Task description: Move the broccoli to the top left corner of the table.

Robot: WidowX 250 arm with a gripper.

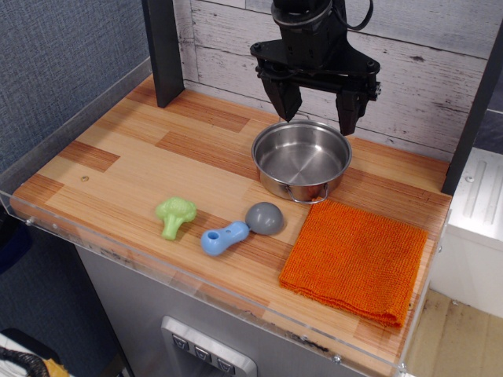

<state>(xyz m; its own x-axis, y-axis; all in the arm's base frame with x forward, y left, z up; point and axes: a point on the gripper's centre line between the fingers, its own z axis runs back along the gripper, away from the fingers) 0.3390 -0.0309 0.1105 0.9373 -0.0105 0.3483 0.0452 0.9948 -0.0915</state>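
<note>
Whitewashed plank wall behind, striped wood table (141,161) with a clear acrylic rim in front, dark post (167,51) standing at its 11 o'clock corner. Gripper (317,107) hangs at 12 o'clock over the far rim of the steel pot (302,159), jaws spread and empty; orange cloth (354,261) lies flat at 4 o'clock, its corner just beside the pot. Broccoli (174,215) lies on its side at 7 o'clock near the front edge, head toward 12, well apart from the gripper; blue-and-grey toy ladle (240,230) sits just at its 3 o'clock, not touching.
</note>
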